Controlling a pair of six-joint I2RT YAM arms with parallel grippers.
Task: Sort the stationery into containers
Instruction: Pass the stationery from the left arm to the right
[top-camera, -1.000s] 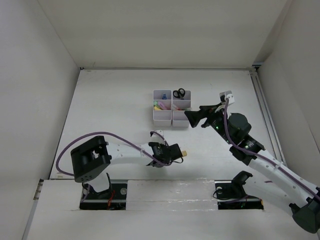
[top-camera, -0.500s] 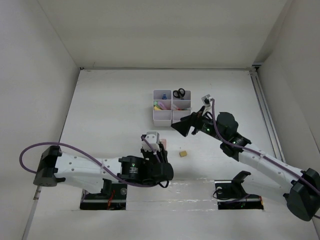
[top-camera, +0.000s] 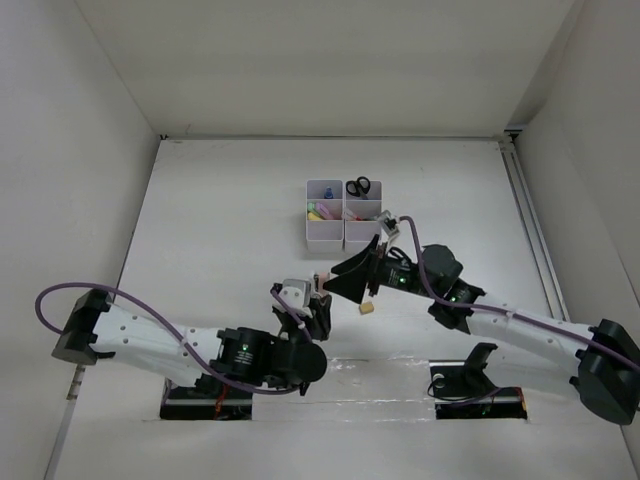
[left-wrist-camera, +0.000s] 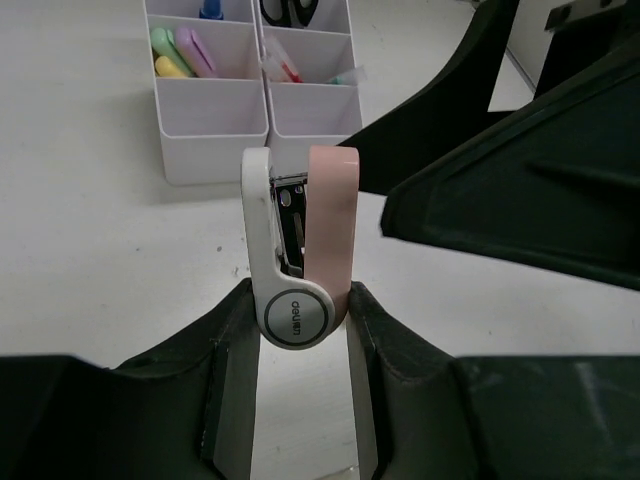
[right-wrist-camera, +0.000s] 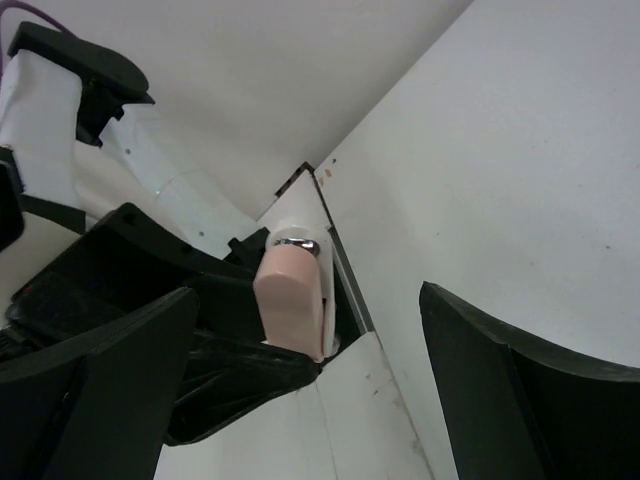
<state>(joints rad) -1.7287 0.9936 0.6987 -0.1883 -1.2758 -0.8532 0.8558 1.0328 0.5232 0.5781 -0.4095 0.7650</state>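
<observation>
Left end effector (left-wrist-camera: 300, 300) closed partway on the pink-and-white stapler (left-wrist-camera: 331, 230), pinching it at the hinge end. The stapler is turned on its side, off the counter (top-camera: 220, 230), nose toward the white organiser (top-camera: 325, 236), on the near side of the organiser's left column. Right end effector (top-camera: 340, 286) spread wide with nothing in it, fingers either side of the stapler's nose but not touching. Tan eraser cube (top-camera: 367, 307) lies on the counter on the near side of the organiser's right column. Black-handled scissors (top-camera: 358, 186) stand in the organiser's far right compartment; yellow-green and pink markers (left-wrist-camera: 183, 55) sit in its middle left one.
</observation>
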